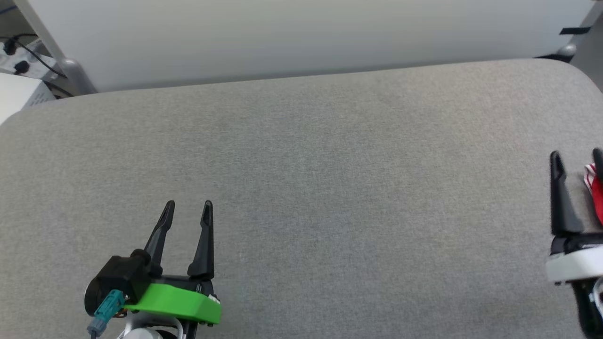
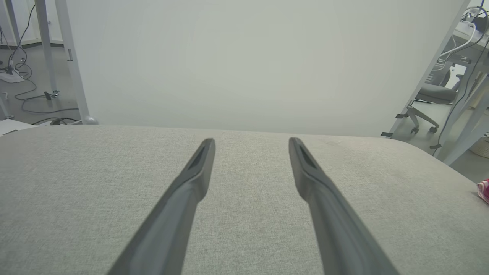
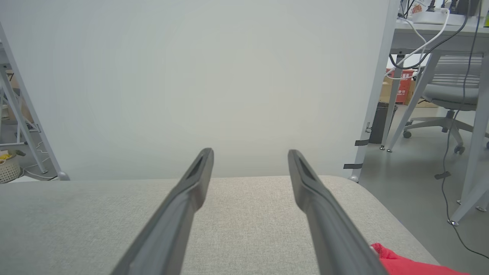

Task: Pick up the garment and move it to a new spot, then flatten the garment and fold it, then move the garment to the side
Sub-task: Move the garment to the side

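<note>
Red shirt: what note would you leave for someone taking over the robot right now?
Left pincer: open, empty, over the grey fabric-covered table.
Right pincer: open, empty.
Red jersey garment with red-white striped trim: lies at the table's right edge, just beside the right pincer, not held; mostly out of frame.
Done: it seems to be set to the side; whether it is folded cannot be told.
Left: check the fold before finishing.
</note>
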